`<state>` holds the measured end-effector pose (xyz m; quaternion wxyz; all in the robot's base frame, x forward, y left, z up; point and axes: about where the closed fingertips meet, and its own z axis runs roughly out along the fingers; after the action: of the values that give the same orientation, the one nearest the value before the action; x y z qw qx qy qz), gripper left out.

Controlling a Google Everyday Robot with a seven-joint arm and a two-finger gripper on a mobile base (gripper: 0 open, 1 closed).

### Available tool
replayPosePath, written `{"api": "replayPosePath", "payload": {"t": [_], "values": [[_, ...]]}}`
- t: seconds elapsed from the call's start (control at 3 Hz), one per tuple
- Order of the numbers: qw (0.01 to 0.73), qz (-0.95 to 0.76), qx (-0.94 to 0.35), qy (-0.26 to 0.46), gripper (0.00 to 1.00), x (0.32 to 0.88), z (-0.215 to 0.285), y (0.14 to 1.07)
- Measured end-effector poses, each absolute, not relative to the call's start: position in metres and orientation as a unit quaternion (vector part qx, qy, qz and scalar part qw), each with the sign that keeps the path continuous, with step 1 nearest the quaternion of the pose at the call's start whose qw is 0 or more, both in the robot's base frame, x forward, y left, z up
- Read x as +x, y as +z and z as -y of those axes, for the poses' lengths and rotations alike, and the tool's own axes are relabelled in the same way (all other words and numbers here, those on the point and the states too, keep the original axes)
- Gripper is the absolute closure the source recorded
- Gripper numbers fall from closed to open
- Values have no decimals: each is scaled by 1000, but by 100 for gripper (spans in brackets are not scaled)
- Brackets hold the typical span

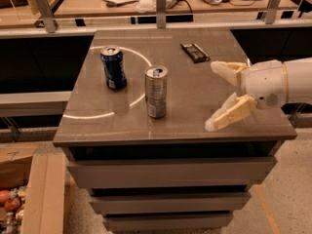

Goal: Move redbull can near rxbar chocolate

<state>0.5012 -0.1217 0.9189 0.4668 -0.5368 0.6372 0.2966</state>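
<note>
The redbull can [156,91], tall, slim and silver, is seen standing upright near the middle of the table [97,126]. The rxbar chocolate [195,52], small, flat and dark, is laid farther back on the right, well apart from it. The gripper [213,96] is held right of the can, fingers spread.

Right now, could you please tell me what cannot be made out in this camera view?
All in the camera view:
- Tall silver-grey metal can: label too blurred to read.
- Small flat dark-wrapped bar: print too small.
- Open cream two-finger tool, over the table's right side: its arm is cut off by the right edge.
</note>
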Motion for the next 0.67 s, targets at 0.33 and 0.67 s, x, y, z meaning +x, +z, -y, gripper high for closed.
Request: {"api": "replayPosePath", "payload": {"t": [0.33, 0.67], "values": [[464, -639, -539, 293, 0, 500, 122, 920], [465, -638, -539, 294, 0, 501, 120, 917]]}}
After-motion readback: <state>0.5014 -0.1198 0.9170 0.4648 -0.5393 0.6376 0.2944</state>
